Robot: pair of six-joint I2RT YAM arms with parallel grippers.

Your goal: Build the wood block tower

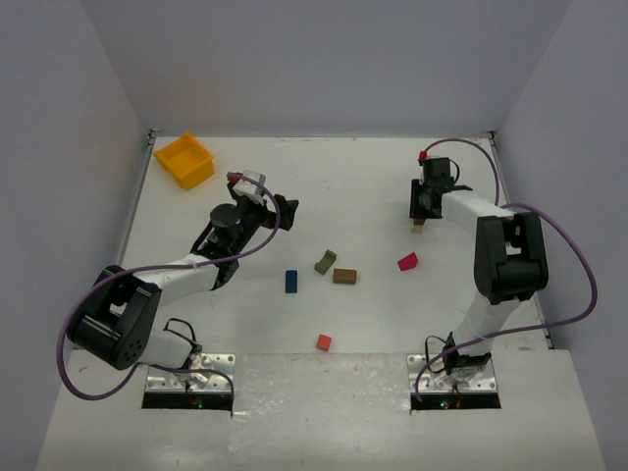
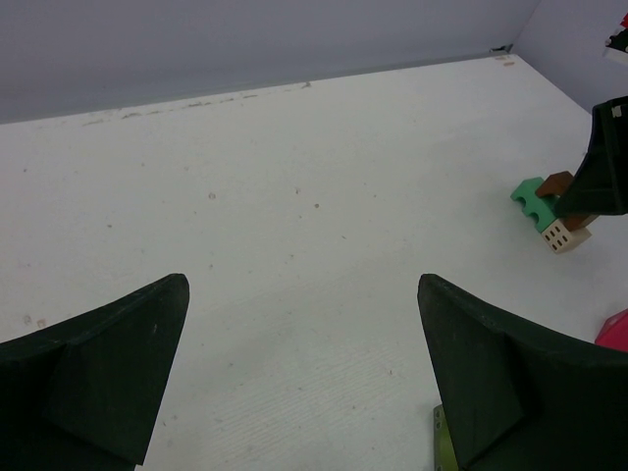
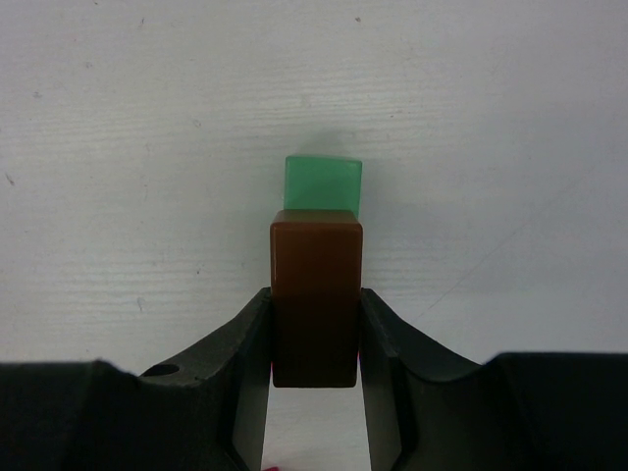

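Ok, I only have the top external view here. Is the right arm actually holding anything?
Observer: Yes. The right wrist view shows a brown block pinched between its jaws.
Operator: Anything beyond it?
Observer: A green block, just past the brown one.
Operator: And underneath?
Observer: The left wrist view shows a pale block with dark dots at the base, under the brown one.

The top view looks down from high behind the near edge over the whole bench. The left wrist camera skims low across it toward the far wall. The right wrist camera sits close (nearly overhead) on the brown block, which the left wrist view also catches.
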